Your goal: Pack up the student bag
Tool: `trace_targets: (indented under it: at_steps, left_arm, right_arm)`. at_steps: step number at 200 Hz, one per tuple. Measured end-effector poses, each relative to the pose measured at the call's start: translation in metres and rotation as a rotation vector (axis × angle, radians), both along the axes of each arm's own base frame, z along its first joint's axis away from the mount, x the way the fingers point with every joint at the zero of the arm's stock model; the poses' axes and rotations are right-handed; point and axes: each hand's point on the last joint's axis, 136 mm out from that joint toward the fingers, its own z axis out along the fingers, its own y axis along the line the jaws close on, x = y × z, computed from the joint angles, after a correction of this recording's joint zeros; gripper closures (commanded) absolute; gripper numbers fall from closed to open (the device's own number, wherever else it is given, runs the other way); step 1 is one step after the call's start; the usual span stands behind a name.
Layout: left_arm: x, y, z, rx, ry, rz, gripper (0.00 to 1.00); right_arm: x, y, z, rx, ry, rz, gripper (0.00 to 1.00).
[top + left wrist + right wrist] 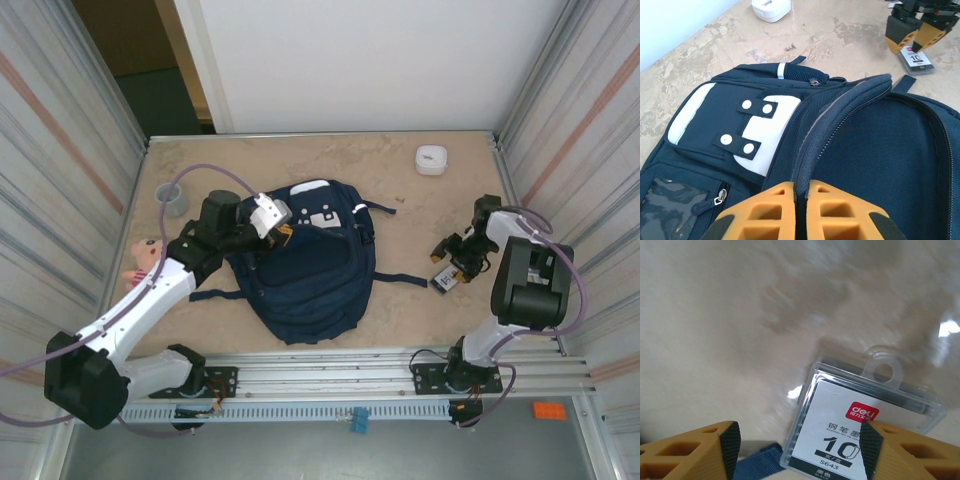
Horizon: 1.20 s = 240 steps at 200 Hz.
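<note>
Student bag (310,275) lies flat, mid table (420,215).
Left fingers (772,207) pinched shut on its zipper rim; right fingers (690,452) open, straddling a clear Deli box (850,427) right of the bag.

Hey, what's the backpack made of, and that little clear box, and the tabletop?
Backpack: matte navy woven fabric, with visible mesh and stitching; its white patches look smoother, perhaps rubbery. Box: hard transparent plastic, glossy, with glints on its edges. Tabletop: mottled beige, veined like marble; stone or printed laminate, cannot tell.
</note>
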Motion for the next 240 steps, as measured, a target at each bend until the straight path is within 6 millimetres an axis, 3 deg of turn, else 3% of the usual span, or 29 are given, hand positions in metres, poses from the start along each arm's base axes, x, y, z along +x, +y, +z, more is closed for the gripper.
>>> trace_targets:
  at_steps: [78, 125, 153, 184, 205, 240]
  left_arm:
    - [-0.002, 0.0, -0.001, 0.003, -0.004, 0.002, 1.0]
    - [-0.002, 0.001, 0.0, 0.003, -0.006, 0.002, 1.0]
    - [-0.002, 0.001, 0.001, 0.003, -0.008, 0.004, 1.0]
    - [-0.002, 0.001, 0.001, 0.003, -0.009, 0.004, 1.0]
    - [-0.002, 0.001, 0.001, 0.003, -0.009, 0.004, 1.0]
    - [-0.002, 0.001, 0.001, 0.003, -0.009, 0.004, 1.0]
  right_arm:
    - [0.042, 0.016, 0.008, 0.001, -0.069, 0.097, 0.36]
    - [0.058, 0.013, 0.051, -0.026, -0.138, 0.18, 0.37]
    - [0.049, 0.004, 0.082, -0.094, -0.17, 0.218, 0.37]
    - [0.03, -0.005, 0.098, -0.158, -0.159, 0.233, 0.37]
    - [0.016, -0.007, 0.093, -0.172, -0.131, 0.232, 0.36]
    - [-0.009, -0.005, 0.064, -0.158, -0.039, 0.235, 0.32]
